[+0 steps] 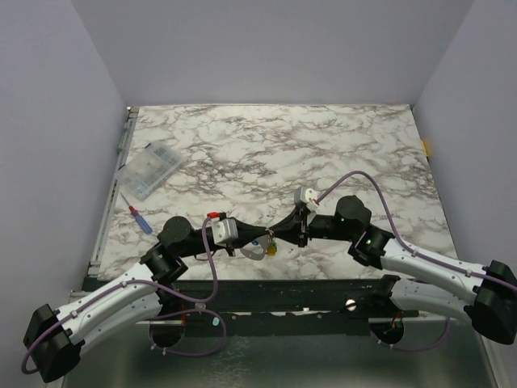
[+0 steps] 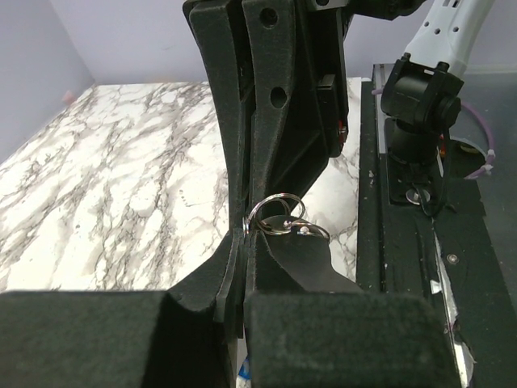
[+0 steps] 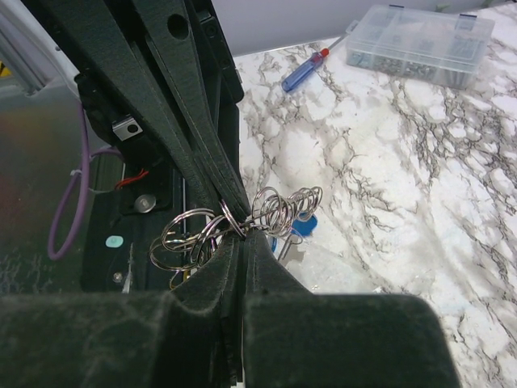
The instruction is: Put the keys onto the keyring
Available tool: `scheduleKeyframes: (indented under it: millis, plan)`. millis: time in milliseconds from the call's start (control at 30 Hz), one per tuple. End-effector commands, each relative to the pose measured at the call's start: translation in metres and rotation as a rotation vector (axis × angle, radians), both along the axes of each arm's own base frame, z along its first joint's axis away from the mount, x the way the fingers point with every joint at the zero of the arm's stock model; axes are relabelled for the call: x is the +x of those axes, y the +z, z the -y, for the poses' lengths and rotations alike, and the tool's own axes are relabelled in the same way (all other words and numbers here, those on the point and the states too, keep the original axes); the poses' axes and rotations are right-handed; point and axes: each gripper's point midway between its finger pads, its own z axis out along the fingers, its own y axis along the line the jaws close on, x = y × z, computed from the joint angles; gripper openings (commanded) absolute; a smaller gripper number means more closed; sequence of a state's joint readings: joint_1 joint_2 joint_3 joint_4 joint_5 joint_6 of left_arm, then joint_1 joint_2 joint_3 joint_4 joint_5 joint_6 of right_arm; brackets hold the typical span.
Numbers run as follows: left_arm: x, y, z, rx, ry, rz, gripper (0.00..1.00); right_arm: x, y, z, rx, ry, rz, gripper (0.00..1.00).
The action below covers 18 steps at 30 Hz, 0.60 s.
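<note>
Both grippers meet tip to tip above the table's near edge. In the left wrist view my left gripper (image 2: 245,230) is shut on the keyring (image 2: 275,215), a bunch of thin silvery wire loops. My right gripper (image 3: 242,233) is shut on the same tangle of keyring loops (image 3: 279,210), which fan out on both sides of its tips. A blue-headed key (image 3: 305,226) hangs just beyond the loops. From above, the left gripper (image 1: 260,235) and right gripper (image 1: 292,225) face each other, with a yellow-headed key (image 1: 271,248) dangling below them.
A clear plastic compartment box (image 1: 151,170) lies at the far left of the marble table (image 1: 323,153), with a red-and-blue screwdriver (image 1: 139,218) near it. The black base rail (image 1: 283,289) runs along the near edge. Purple cables loop over both arms.
</note>
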State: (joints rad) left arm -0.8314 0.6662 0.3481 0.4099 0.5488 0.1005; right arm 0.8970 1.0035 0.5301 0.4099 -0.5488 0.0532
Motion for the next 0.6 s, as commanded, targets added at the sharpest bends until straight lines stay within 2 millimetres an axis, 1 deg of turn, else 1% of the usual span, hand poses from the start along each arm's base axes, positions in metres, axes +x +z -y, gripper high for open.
scheduleKeyframes:
  millis: [0,67,100,200,267,333,433,567]
  plan:
    - [-0.004,0.001,0.002,-0.022,-0.013,0.009,0.1,-0.02,0.036,-0.009,0.072,0.113,0.079,0.01]
    - [-0.004,0.0,0.0,-0.007,-0.01,0.015,0.27,-0.014,0.033,-0.007,0.053,0.078,0.085,0.01]
    - [-0.003,-0.001,-0.001,0.005,-0.005,0.018,0.32,-0.01,0.03,-0.007,0.037,0.061,0.091,0.01]
    - [-0.002,-0.004,-0.005,0.041,0.015,0.019,0.43,0.002,0.013,-0.003,-0.043,0.003,0.094,0.01]
    - [-0.001,-0.003,-0.01,0.056,0.037,0.03,0.46,0.01,0.005,0.001,-0.083,-0.044,0.098,0.01]
    - [0.001,-0.002,-0.015,0.064,0.064,0.038,0.47,0.02,-0.002,0.005,-0.123,-0.098,0.106,0.01]
    - [0.004,0.0,-0.02,0.06,0.097,0.046,0.48,0.035,-0.008,0.011,-0.168,-0.178,0.124,0.01]
    - [0.006,0.0,-0.022,0.062,0.114,0.051,0.48,0.054,-0.014,0.017,-0.213,-0.276,0.139,0.01]
